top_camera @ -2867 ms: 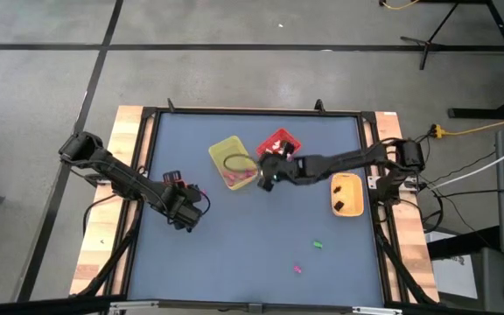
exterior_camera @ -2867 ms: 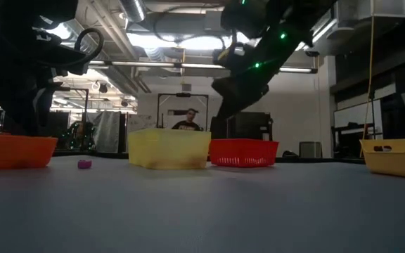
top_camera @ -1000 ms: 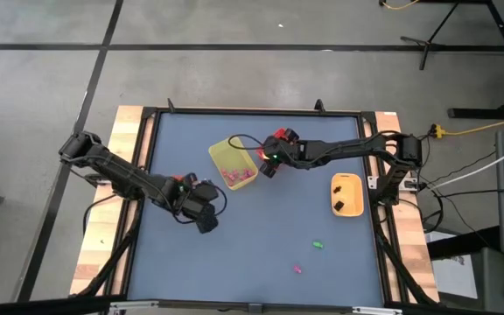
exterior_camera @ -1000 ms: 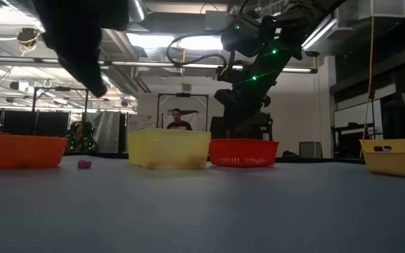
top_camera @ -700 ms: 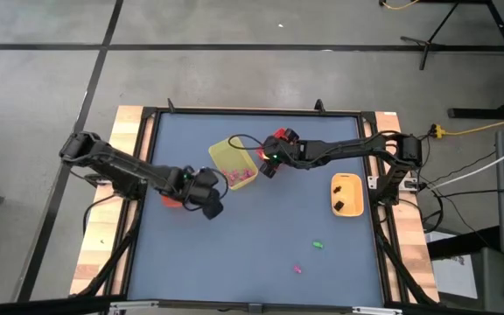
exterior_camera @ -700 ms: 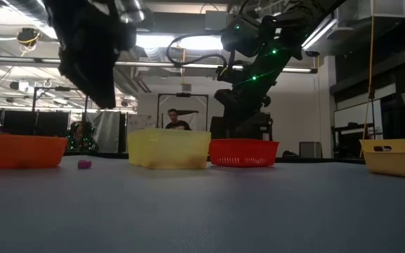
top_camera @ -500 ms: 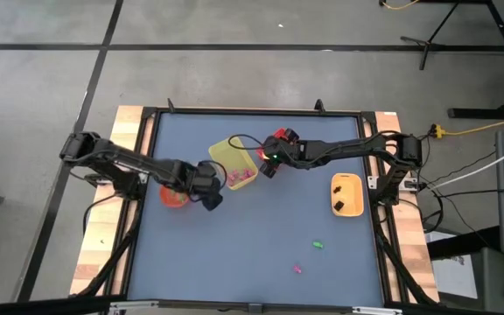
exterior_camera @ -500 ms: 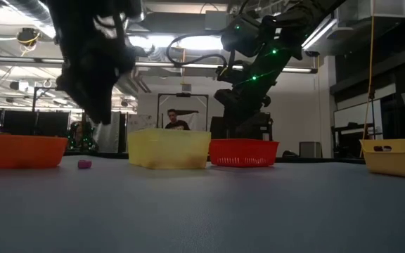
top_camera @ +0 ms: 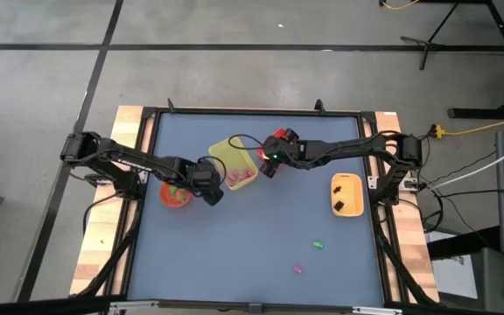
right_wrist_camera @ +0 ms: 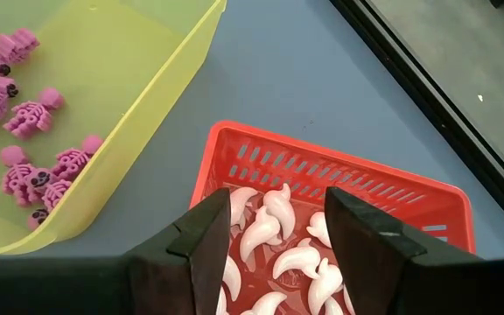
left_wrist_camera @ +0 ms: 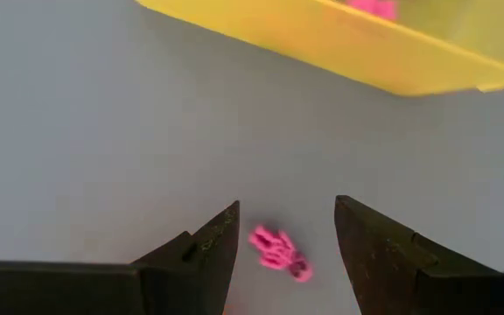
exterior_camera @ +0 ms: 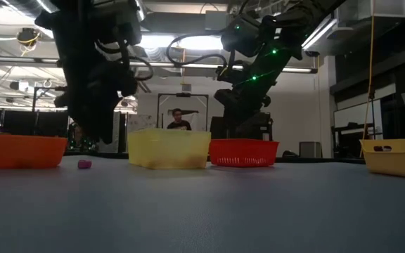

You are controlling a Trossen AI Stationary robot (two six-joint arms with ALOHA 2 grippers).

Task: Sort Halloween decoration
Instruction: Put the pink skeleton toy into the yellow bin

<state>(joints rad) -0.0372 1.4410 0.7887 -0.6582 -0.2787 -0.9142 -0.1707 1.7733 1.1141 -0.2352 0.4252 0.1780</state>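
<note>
Left tool (left_wrist_camera: 285, 229) open, poised over a pink trinket (left_wrist_camera: 279, 251) lying on the surface (top_camera: 261, 236) beside the yellow bin (top_camera: 234, 163). Right tool (right_wrist_camera: 271, 229) open, apparently empty, above white trinkets (right_wrist_camera: 274, 249) in the red bin (right_wrist_camera: 339, 179).

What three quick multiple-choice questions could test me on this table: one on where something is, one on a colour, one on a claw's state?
1. Where is the right claw?
A. over the red basket
B. over the orange bowl
C. off the table

2. What colour are the trinkets in the yellow bin?
A. green
B. pink
C. black

3. How does the left claw stand?
A. shut on a trinket
B. out of sight
C. open, empty

Answers: 1 A, the right wrist view shows its fingers above the red basket of white trinkets. 2 B, pink trinkets lie inside. 3 C, its fingers stand apart on either side of a pink trinket lying on the table.
</note>
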